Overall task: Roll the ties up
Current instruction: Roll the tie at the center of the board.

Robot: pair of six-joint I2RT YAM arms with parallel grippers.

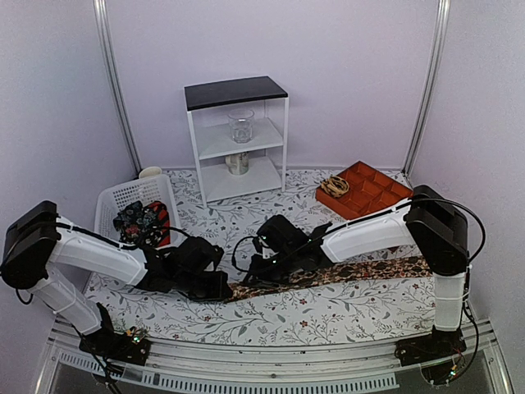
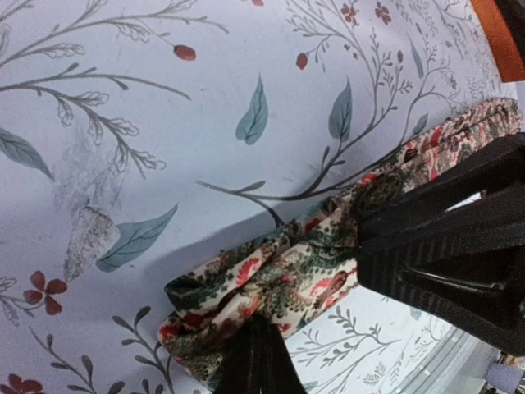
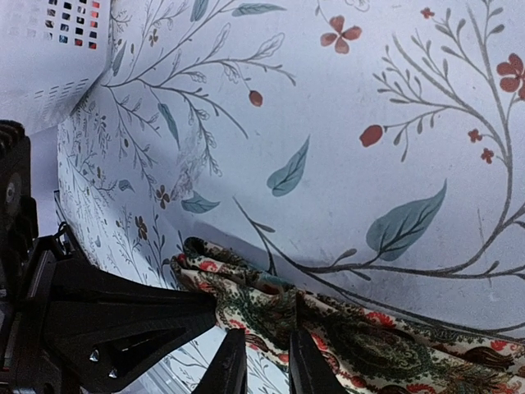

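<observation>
— Where's the tie (image 1: 344, 272)?
— Stretched along the near edge of the table (image 1: 246, 222), its far end at the right edge.
— Grippers?
— Left gripper (image 2: 256, 349) clenched on its folded end. Right gripper (image 3: 268, 365) straddles it just beside; gripping or not, I cannot tell.
— Room?
— Bare table behind, up to the shelf (image 1: 236, 135).

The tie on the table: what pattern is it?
The tie is a cream, red and dark green floral print; clearest in left wrist view.
</observation>
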